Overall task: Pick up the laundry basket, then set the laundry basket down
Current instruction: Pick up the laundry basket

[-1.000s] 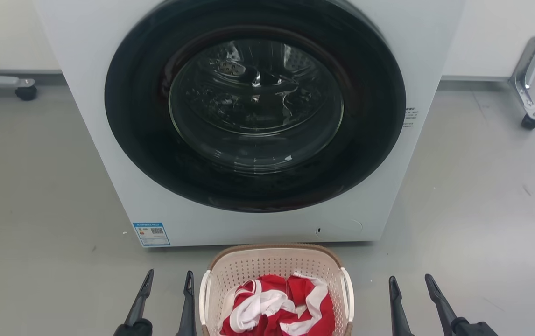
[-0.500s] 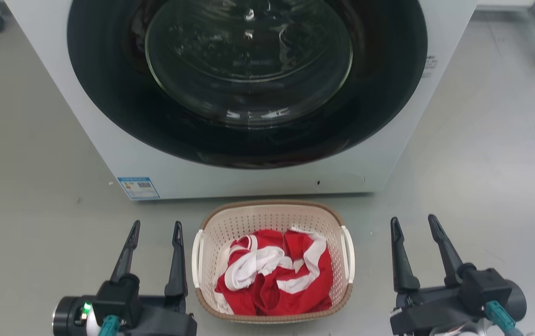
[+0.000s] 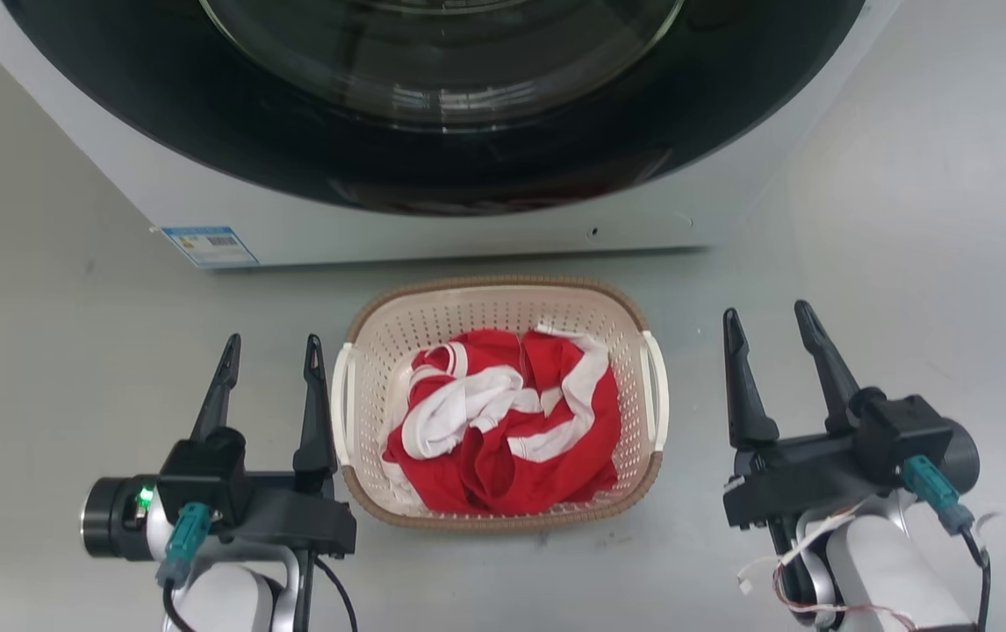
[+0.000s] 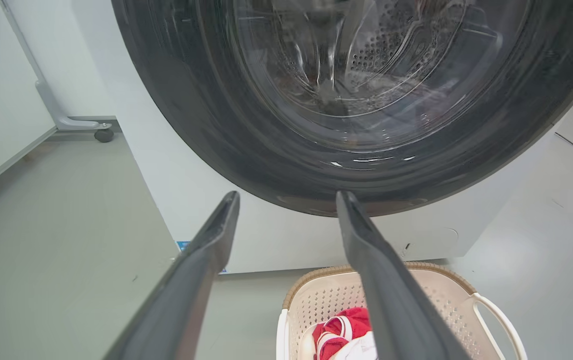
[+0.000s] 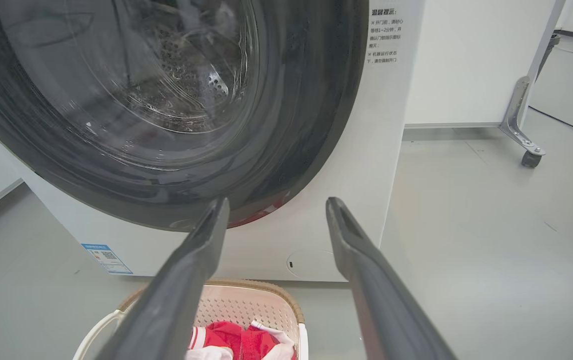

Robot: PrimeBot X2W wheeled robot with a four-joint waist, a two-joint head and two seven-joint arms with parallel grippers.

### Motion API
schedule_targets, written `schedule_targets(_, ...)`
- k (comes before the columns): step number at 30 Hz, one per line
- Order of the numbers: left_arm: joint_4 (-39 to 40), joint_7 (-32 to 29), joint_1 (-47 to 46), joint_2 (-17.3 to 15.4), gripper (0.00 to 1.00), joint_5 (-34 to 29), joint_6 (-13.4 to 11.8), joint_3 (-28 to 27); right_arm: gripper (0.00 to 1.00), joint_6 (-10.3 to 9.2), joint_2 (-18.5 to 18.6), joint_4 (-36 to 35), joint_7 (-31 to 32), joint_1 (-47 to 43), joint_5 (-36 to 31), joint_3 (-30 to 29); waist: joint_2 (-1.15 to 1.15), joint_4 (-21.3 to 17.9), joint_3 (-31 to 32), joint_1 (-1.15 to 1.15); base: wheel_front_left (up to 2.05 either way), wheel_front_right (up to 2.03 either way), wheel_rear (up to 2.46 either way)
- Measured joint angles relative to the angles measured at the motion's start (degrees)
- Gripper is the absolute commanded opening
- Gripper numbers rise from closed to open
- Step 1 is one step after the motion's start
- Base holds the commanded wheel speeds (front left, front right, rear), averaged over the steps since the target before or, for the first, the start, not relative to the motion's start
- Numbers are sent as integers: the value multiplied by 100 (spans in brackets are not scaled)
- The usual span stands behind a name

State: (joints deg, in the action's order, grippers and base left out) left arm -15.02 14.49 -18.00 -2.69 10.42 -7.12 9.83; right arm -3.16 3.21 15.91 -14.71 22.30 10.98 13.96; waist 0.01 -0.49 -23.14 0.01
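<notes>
Grey floor (image 3: 46, 351) runs under everything in my head camera. Nearest me, my left gripper (image 3: 273, 341) and right gripper (image 3: 766, 310) both have their fingers spread and empty, one on each side of the laundry basket (image 3: 468, 325). The left one's inner finger is just beside a white handle (image 3: 341, 404). The basket sits on the floor holding red and white clothes (image 3: 503, 439). Beyond it stands the white washing machine (image 3: 433, 233), its dark round door (image 3: 468, 132) shut.

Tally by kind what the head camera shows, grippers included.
Washing machine: 1
Laundry basket: 1
Heap of red-and-white laundry: 1
Grippers: 2, left gripper and right gripper
Total: 5
</notes>
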Motion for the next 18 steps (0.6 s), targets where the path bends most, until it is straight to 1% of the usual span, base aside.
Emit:
schedule_targets(11,-500,-1,-714,16,100,1,0,-23,100,66,7,584,0,852,0,1,0,-76,-937,0,0,0,0)
schedule_targets(18,-911,-3,-1210,21,100,21,8,-73,100,71,10,1021,0,1411,8,8,0,-87,-1536,0,0,0,0)
